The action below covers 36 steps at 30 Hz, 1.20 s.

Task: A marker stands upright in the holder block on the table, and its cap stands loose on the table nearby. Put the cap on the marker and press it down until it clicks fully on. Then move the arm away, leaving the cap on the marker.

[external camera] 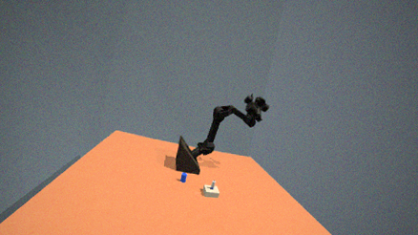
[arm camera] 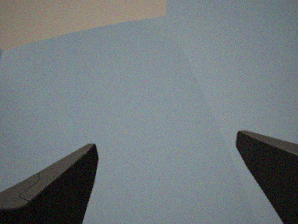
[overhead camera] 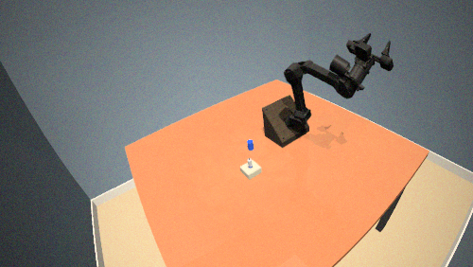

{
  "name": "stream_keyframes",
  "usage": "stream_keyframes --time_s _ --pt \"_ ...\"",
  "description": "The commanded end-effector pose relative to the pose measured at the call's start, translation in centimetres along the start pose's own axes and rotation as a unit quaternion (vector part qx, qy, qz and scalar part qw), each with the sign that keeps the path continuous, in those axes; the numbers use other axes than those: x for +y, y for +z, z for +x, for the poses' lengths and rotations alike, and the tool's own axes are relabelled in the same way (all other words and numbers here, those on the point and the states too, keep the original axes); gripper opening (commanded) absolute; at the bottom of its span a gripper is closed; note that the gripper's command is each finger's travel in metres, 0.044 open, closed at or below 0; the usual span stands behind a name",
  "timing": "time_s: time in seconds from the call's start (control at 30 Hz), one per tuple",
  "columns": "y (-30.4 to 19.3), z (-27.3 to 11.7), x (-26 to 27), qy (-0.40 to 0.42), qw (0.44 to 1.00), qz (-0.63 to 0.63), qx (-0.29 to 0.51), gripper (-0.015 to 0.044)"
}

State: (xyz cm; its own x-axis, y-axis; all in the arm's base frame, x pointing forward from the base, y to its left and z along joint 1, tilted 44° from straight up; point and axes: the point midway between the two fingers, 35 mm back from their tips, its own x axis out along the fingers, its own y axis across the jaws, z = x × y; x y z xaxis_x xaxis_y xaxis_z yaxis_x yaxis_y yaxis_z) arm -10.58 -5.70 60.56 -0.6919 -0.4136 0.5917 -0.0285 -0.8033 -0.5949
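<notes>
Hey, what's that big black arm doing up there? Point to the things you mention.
Right now the arm (overhead camera: 298, 95) (external camera: 214, 128) isn't handling anything. Its hand (overhead camera: 379, 39) (arm camera: 168, 144) is open, raised high and well away from the small things on the table (overhead camera: 203, 199) (external camera: 153, 218). The marker (overhead camera: 250, 163) (external camera: 213, 184) stands up in a pale block (overhead camera: 251, 173) (external camera: 211, 193) with no cap on. The blue cap (overhead camera: 251, 145) (external camera: 183, 178) stands by itself on the table, near the block. So the cap still has to be put on and pressed down.

The wrist view's edge cuts off both gripper fingers. The table (overhead camera: 213, 204) (external camera: 177, 219) runs past the lower edge in the top and exterior views.
</notes>
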Motion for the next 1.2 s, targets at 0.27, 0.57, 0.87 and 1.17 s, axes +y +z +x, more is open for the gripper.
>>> stream_keyframes --time_s 0.27,0.57,0.87,1.17 --pt "-4.2 -2.1 -6.9 -0.127 0.990 -0.007 0.067 0.0254" --pt "-8.4 -10.0 -16.5 -0.317 0.934 -0.027 0.160 0.0254" --pt "-9.7 -22.3 -22.9 -0.493 0.835 -0.046 0.242 0.0254" --pt "-7.6 -37.2 -24.1 -0.655 0.690 -0.056 0.304 0.0254"
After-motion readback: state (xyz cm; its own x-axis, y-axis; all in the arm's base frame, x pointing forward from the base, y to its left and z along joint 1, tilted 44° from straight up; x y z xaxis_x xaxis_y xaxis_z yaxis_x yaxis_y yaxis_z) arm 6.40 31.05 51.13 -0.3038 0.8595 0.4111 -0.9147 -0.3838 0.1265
